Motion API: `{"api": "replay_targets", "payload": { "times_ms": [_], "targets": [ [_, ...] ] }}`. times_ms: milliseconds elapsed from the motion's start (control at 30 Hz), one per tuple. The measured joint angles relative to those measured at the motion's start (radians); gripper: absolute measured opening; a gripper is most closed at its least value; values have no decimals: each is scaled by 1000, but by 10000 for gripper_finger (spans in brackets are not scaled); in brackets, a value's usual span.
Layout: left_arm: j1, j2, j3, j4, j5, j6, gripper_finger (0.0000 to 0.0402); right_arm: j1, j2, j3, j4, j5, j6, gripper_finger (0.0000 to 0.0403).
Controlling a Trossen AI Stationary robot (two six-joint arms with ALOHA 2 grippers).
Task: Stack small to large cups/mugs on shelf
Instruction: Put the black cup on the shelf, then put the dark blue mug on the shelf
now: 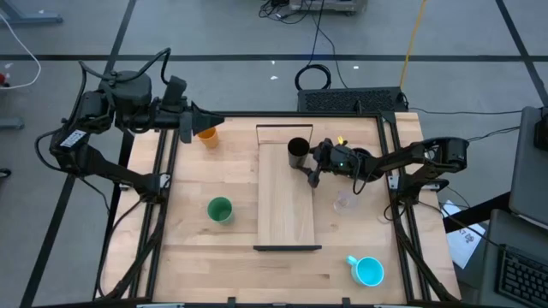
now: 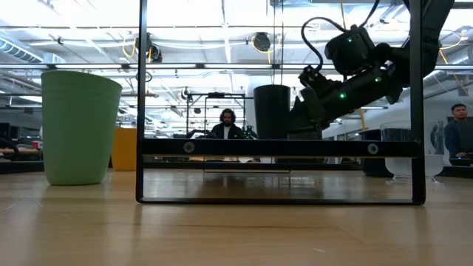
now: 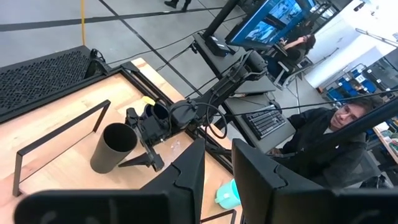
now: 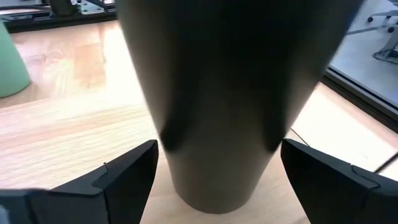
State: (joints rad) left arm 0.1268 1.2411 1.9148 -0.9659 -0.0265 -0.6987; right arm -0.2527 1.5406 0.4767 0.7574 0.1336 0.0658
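The shelf [image 1: 287,210] sits mid-frame with the tall black cup [image 1: 298,151] parked upright at its top end, probably as the stack's base. The right gripper [image 1: 313,175] is spread wide around it; a grip isn't confirmed. Only the right wrist view shows gaps beside both fingers. The left gripper [image 1: 190,122], upper left, is nearly closed and empty.
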Motion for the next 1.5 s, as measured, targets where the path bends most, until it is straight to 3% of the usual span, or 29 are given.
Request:
{"api": "replay_targets", "payload": {
  "times_ms": [300, 700, 900, 1133, 1500],
  "targets": [
    [0, 0, 0, -2, 0, -2, 81, 0, -3, 0, -20, 1, -10, 332],
    [1, 0, 0, -2, 0, 3, 81, -2, -158, -1, -191, 4, -29, 332],
    [1, 0, 0, -3, 0, 6, 81, -1, -295, -2, -353, 4, -36, 332],
    [1, 0, 0, -7, 0, 46, 81, 17, -523, -2, -417, -4, -11, 332],
    [1, 0, 0, -166, -24, 60, 81, 107, -873, -2, -416, -3, 255, 332]
  ]
}}
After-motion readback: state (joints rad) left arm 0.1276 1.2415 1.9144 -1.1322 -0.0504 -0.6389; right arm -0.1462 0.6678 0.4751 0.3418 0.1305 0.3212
